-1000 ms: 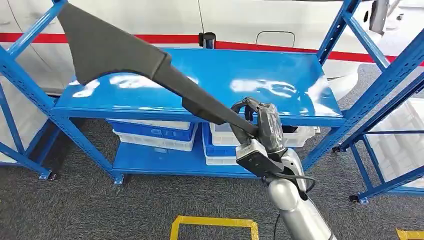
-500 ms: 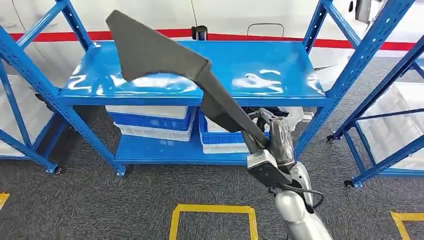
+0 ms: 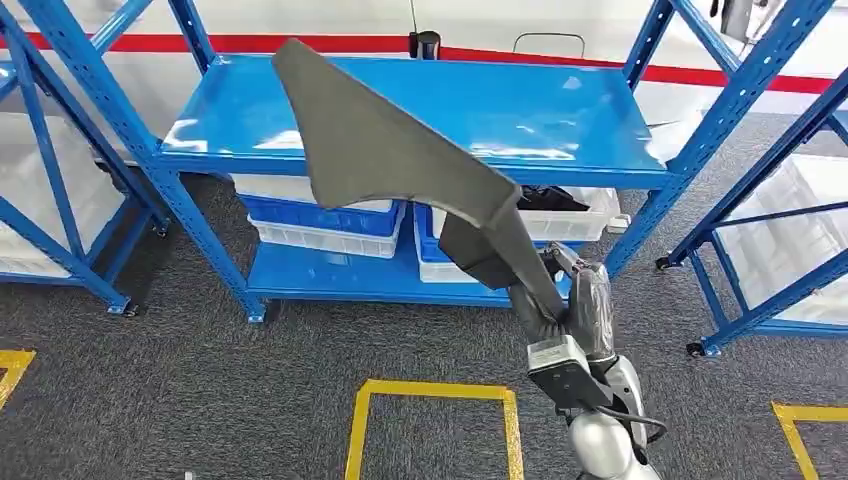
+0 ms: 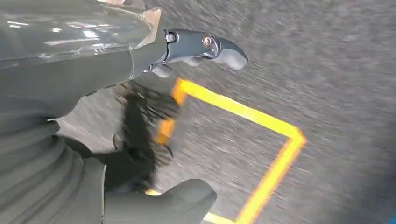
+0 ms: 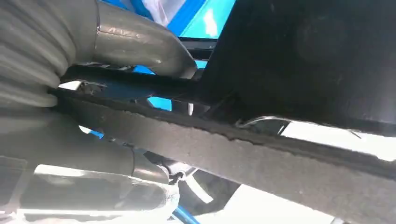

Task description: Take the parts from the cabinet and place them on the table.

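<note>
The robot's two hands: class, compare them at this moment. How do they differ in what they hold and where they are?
The right hand grips the narrow end of a long dark grey part; the left hand holds nothing, its fingers apart. The right hand is raised in front of the blue cabinet; the left hand hangs over grey carpet with a yellow floor marking. Both have grey ribbed covers.

Industrial workshop or parts store. Blue steel cabinet (image 3: pixel 420 110) standing on grey carpet floor (image 3: pixel 200 400), more blue cabinets flanking either side. White and blue plastic bins (image 3: pixel 320 215) sitting on lower shelf. Yellow floor-marking tape (image 3: pixel 430 395) outlining station squares. White wall with red stripe (image 3: pixel 300 43) running behind.
</note>
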